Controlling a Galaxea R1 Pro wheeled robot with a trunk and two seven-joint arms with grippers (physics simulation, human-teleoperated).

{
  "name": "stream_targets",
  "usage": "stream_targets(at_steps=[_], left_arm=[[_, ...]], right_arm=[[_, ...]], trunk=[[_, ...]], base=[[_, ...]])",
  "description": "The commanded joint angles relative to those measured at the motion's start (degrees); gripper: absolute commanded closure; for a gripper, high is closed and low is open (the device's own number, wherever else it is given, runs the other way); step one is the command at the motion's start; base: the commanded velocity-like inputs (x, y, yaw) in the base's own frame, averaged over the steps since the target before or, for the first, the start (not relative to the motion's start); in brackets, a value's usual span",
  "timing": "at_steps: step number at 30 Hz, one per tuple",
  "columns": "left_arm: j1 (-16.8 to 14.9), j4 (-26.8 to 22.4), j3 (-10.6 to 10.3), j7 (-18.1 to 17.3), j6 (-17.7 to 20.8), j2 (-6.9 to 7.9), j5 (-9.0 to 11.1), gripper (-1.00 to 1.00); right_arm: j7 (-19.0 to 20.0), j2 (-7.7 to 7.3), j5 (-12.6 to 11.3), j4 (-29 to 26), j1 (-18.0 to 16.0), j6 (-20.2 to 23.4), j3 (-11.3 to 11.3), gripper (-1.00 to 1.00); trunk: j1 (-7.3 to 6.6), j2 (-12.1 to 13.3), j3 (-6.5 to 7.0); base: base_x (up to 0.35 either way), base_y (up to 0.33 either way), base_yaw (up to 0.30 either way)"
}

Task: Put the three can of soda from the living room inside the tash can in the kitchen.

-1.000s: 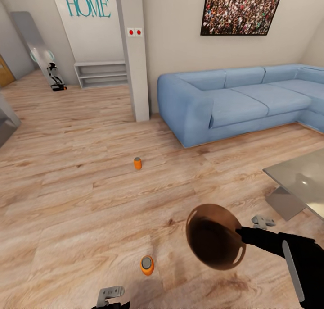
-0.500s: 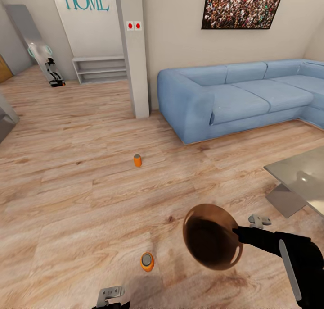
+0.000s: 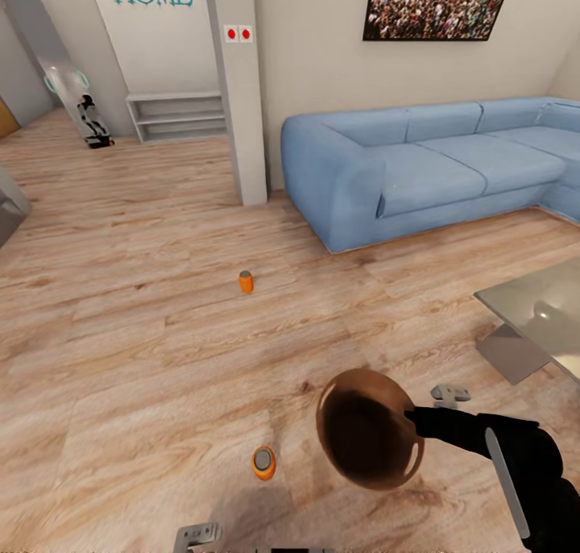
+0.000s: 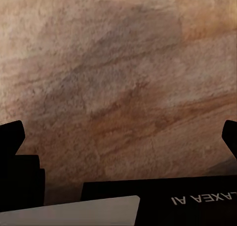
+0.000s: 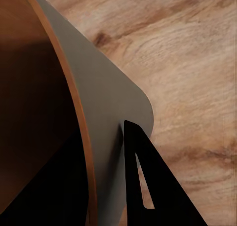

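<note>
My right gripper (image 3: 412,417) stays clamped on the tash can (image 3: 366,438) rim; my left gripper (image 4: 121,137) hangs spread, empty. My view has tipped slightly down: 1 soda can (image 3: 263,462) (nearest) beside it, another (image 3: 246,281) farther.

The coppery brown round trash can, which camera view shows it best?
The head view: the coppery brown round trash can appears whole, its dark inside facing the camera, held at its rim by the right gripper. The right wrist view catches just part of its rim and wall with one finger outside.
</note>
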Motion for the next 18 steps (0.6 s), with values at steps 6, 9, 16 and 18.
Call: stream_targets(at_steps=[6,9,16,18], left_arm=[[0.0,0.1,-0.1,0.0,0.0,-0.09,0.0,-1.00],[0.0,0.1,-0.1,0.0,0.0,-0.09,0.0,-1.00],[0.0,0.1,-0.1,0.0,0.0,-0.06,0.0,-1.00],[0.0,0.1,-0.1,0.0,0.0,-0.06,0.0,-1.00]], right_arm=[[0.2,-0.44,-1.1,0.0,0.0,0.2,-0.1,1.00],[0.2,-0.46,-1.1,0.0,0.0,0.2,-0.2,1.00],[0.3,-0.49,-1.3,0.0,0.0,0.2,-0.2,1.00],[0.3,-0.49,-1.2,0.0,0.0,0.2,-0.2,1.00]], trunk=[[0.00,0.0,-0.55],[0.00,0.0,-0.83],[0.00,0.0,-1.48],[0.00,0.0,-1.66]], base=[[0.000,0.000,0.000],[0.000,0.000,0.000],[0.000,0.000,0.000],[0.000,0.000,0.000]])
